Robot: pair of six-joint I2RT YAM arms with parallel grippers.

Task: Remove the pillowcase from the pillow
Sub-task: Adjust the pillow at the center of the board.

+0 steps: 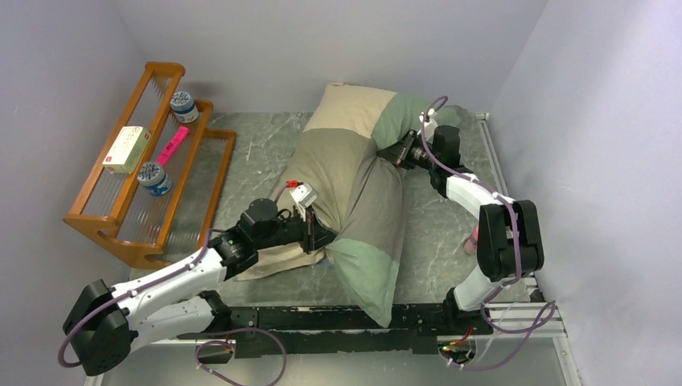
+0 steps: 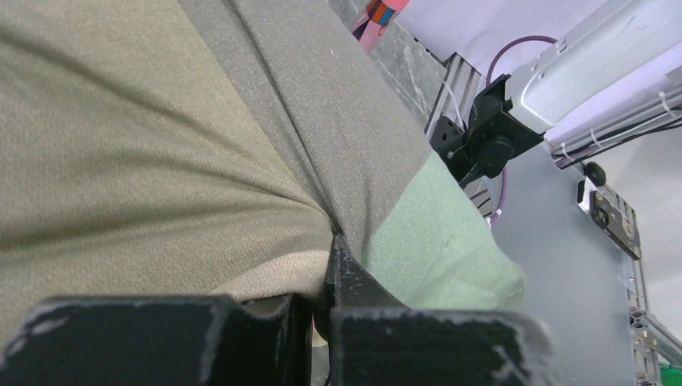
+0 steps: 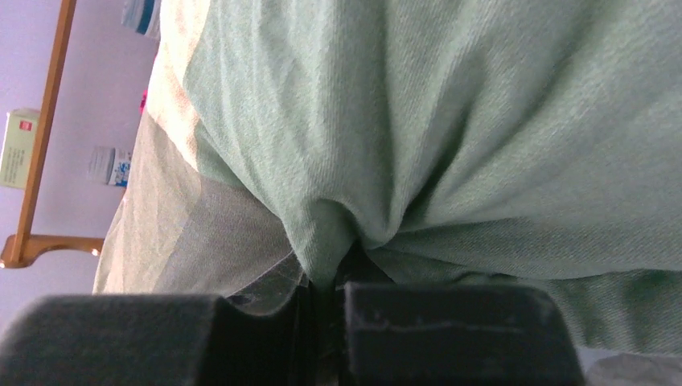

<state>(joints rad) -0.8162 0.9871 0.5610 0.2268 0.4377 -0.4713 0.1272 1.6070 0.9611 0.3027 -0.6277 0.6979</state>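
On the table (image 1: 257, 153) the pillowcase (image 1: 354, 181) lay slantwise between the arms, stuffed, the pillow hidden inside. The left gripper (image 1: 328, 237) pinched an olive fold at mid-length, the right gripper (image 1: 386, 150) a green fold farther back. Each pinch should catch cloth only, not filling.

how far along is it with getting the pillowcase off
Early. Done: both grips are made. In hand: the left gripper is shut on a fold of the pillowcase at its left side, the right gripper on a green patch at the far end. To do: no pillow shows yet, so all the pulling remains.
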